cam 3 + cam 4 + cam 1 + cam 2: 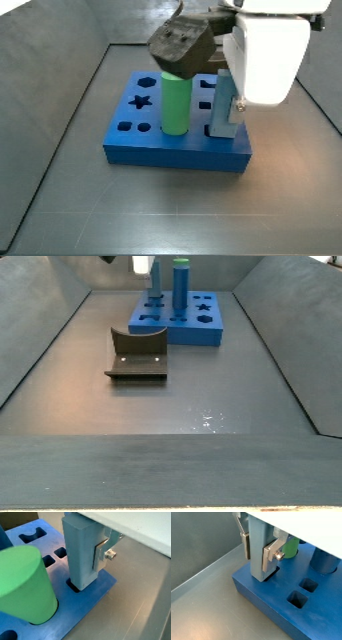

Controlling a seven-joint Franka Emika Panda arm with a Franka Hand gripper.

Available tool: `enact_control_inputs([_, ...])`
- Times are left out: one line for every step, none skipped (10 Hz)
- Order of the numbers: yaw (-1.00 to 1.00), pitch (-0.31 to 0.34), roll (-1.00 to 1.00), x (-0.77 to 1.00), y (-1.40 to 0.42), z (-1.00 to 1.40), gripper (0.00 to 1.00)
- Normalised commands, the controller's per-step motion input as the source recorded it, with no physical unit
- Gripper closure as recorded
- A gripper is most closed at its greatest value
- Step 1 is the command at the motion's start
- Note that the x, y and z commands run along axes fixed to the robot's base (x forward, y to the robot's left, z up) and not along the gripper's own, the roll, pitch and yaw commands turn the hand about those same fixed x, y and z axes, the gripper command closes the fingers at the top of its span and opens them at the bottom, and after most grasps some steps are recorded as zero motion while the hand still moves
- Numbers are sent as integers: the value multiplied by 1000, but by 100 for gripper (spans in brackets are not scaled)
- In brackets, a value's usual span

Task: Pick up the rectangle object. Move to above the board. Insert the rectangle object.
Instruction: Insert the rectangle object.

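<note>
The rectangle object (259, 547), a slim light-blue bar, stands upright with my gripper (258, 556) shut on it, one silver finger (271, 554) on each flat side. In a wrist view the bar (81, 552) has its lower end at the mouth of a dark oblong hole (73, 587) by a corner of the board (93, 594); how deep it sits I cannot tell. In a side view the gripper (230, 105) holds the bar (222, 122) at the near right corner of the royal-blue board (174, 152).
A green cylinder (175, 100) stands in the board right beside the bar, also seen close up as the green cylinder (23, 582). A darker blue cylinder (323, 562) stands further along. The fixture (138, 356) sits on the floor before the board (187, 331). Grey walls enclose the floor.
</note>
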Motion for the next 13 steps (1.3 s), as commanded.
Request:
enact_control_inputs([-97, -206, 1000, -229, -157, 66, 100])
enact_control_inputs([-69, -251, 977, -277, -169, 77, 100])
enact_control_inputs([0, -123, 23, -97, 0, 0, 100])
enact_control_inputs([0, -26, -46, 0, 0, 3, 100])
enact_control_inputs([0, 0, -217, 0, 117, 31, 100])
enact_control_inputs([0, 469, -514, 583, 406, 157, 100])
enact_control_inputs([0, 23, -46, 80, 34, 17, 100])
enact_control_inputs([26, -20, 0, 0, 0, -60, 100])
enact_control_inputs([451, -443, 6, -60, -191, -180, 100])
enact_control_inputs([311, -166, -3, 0, -40, 0, 100])
enact_control_inputs([0, 0, -11, 0, 0, 0, 100])
enact_control_inputs([34, 9, -277, 63, 231, 0, 100])
enact_control_inputs([0, -14, 0, 0, 0, -34, 100])
